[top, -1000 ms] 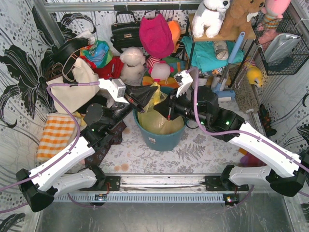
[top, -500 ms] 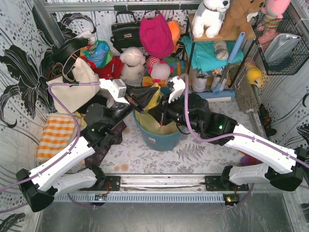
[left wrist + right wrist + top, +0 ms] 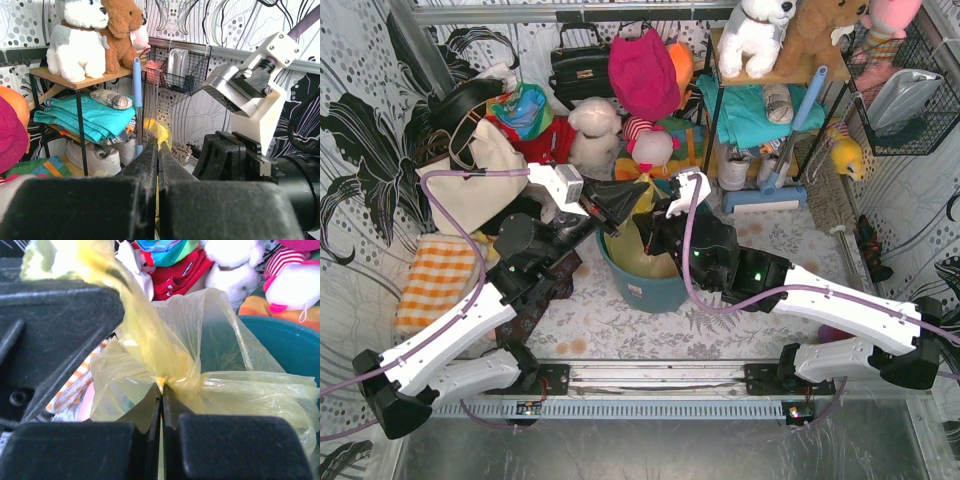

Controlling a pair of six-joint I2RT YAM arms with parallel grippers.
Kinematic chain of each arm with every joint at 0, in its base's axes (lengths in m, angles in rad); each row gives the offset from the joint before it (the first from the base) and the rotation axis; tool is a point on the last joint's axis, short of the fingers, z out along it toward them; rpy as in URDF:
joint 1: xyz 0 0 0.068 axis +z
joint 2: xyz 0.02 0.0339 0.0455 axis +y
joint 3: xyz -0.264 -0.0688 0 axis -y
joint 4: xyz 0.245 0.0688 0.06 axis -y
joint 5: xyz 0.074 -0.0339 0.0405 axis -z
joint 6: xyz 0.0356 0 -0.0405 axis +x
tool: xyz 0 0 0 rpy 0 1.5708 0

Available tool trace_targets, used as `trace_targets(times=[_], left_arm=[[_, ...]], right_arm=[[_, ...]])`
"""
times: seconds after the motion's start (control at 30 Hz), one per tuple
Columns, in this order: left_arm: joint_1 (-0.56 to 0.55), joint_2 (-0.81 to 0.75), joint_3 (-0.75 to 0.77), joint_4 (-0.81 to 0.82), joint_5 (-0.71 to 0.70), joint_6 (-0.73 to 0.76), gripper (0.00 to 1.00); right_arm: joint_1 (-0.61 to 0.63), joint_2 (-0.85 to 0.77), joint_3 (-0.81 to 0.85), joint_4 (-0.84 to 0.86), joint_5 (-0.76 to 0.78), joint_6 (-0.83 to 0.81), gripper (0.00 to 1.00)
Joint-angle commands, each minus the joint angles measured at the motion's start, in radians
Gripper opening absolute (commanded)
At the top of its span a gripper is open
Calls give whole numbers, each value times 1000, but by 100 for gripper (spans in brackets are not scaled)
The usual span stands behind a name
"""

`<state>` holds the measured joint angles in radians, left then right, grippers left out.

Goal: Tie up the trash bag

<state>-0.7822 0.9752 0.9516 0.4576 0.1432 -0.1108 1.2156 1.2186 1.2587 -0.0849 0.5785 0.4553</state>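
Sitting in the teal bucket [image 3: 655, 292], the trash bag [image 3: 642, 255] is being drawn up between both arms in the top view. On the left wrist, the left gripper [image 3: 157, 147] is pinching a yellow flap, its jaws pressed together. On the right wrist, the right gripper [image 3: 161, 399] is clamping the gathered neck. Knotting looks underway, and the next move is calling for crossing and tightening the flaps
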Motion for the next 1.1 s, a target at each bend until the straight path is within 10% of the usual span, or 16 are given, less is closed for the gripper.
trace_targets(times=[0.0,0.63,1.07], left_arm=[[8,-21,35,15,23,8,0],[8,-38,26,-5,19,6,1],[8,-84,38,-73,-161,14,64]], right_arm=[[6,6,-23,154,116,-63,0],[18,11,-92,379,276,-296,0],[18,-42,-117,315,311,-309,0]])
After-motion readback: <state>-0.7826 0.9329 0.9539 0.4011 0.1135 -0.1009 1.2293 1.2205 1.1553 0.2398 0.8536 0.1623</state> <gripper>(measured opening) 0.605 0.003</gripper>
